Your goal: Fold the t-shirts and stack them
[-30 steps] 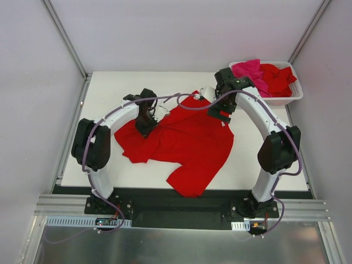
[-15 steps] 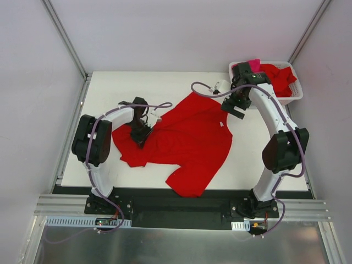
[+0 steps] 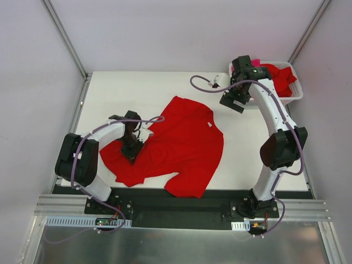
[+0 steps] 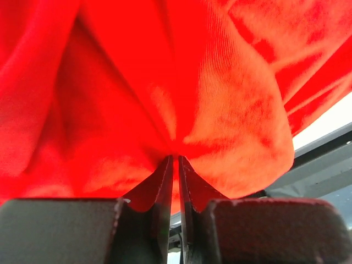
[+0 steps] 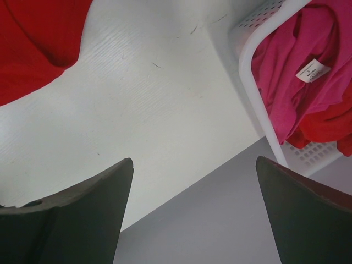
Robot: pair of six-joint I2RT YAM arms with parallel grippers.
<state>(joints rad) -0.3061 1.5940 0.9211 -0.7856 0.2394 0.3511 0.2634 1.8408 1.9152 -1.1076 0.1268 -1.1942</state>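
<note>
So the big red t-shirt [image 3: 184,140] is lying spread out but pretty rumpled around the middle of the white tabletop [image 3: 137,91], collar end toward 3 o'clock and the bottom corner hanging close to the tabletop's 6 o'clock edge. There's a tiny white tag [image 3: 209,125] on its 3 o'clock side. The left fingers [image 3: 132,153] are down on the shirt's 9 o'clock part and pinched nearly together on a fold of the red cloth; in the left wrist view the fabric bunches up right where the two tips meet and drapes away from them. The right fingers [image 3: 232,102] are spread wide with nothing in them, hanging over bare tabletop at about 1 o'clock, just off the shirt and right beside the 9 o'clock side of the white slotted basket [image 3: 297,94]. That basket sits in the tabletop's 2 o'clock corner, and inside it there's a magenta t-shirt [image 5: 286,71] with a white neck label [image 5: 312,71] bunched up against a second red t-shirt [image 3: 279,77].
</note>
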